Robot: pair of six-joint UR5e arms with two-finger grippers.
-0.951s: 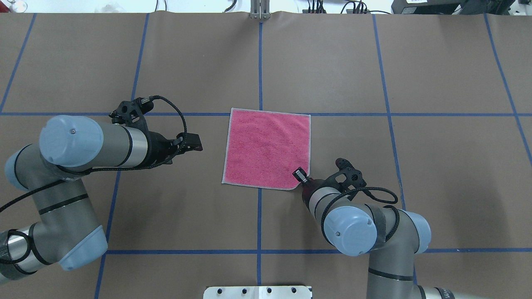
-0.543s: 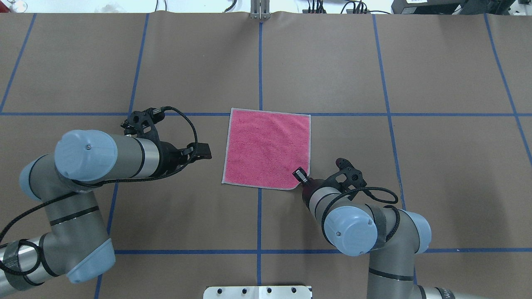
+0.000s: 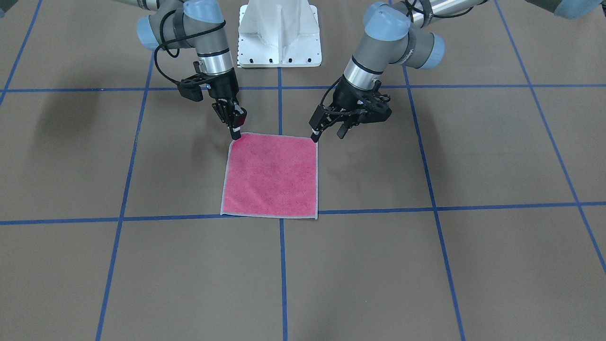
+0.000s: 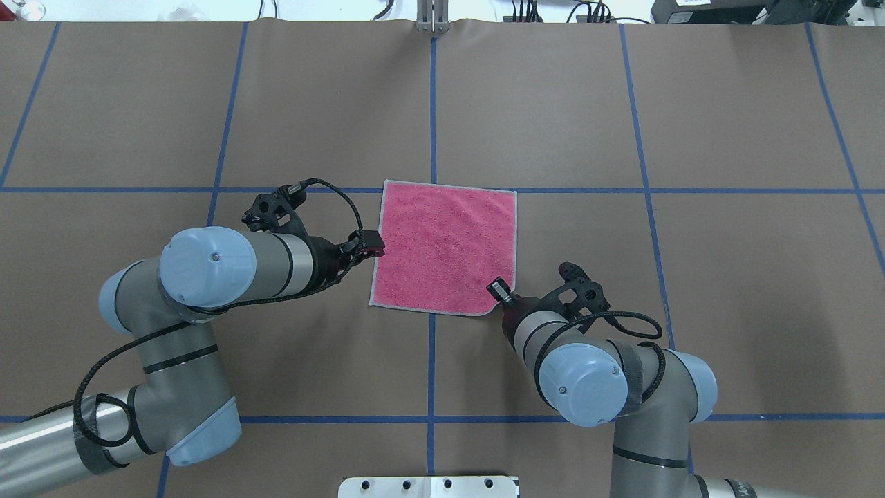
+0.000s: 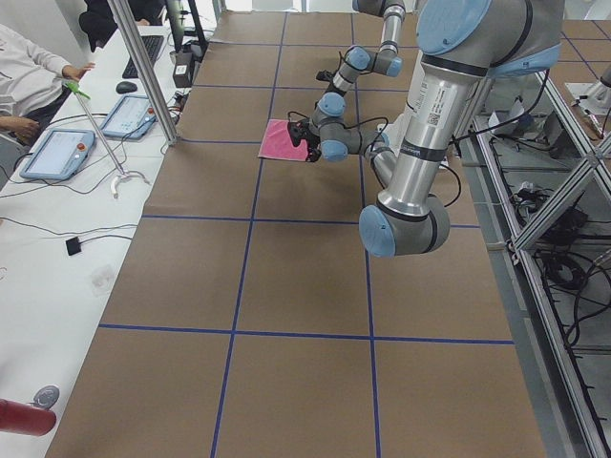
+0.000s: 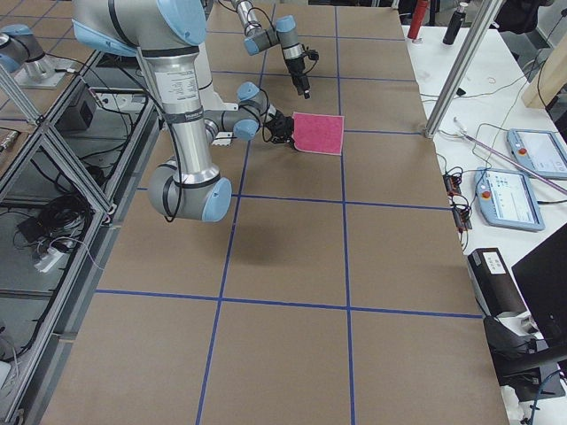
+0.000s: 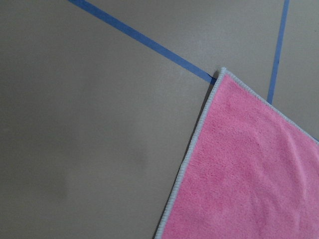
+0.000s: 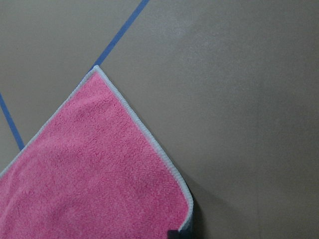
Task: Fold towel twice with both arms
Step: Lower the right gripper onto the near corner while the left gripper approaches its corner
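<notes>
The towel (image 4: 442, 245) lies flat and pink side up in the middle of the table; it also shows in the front view (image 3: 272, 177). My right gripper (image 4: 498, 289) sits at the towel's near right corner, its fingers close together on that corner (image 3: 235, 132). The right wrist view shows the corner (image 8: 185, 214) slightly raised at the bottom edge. My left gripper (image 4: 373, 245) hovers at the towel's left edge, open and empty, with its two fingertips (image 3: 315, 137) apart. The left wrist view shows only the towel's edge (image 7: 187, 164) and no fingers.
The white pedestal base (image 3: 279, 33) stands between the arms on the robot's side. Blue tape lines (image 4: 432, 104) cross the brown table. An operators' desk with tablets (image 5: 57, 153) and a metal pole (image 5: 143, 76) flank the far side.
My left arm has swung right, bringing its gripper from well left of the towel to its left edge. The right arm and the towel have not moved.
</notes>
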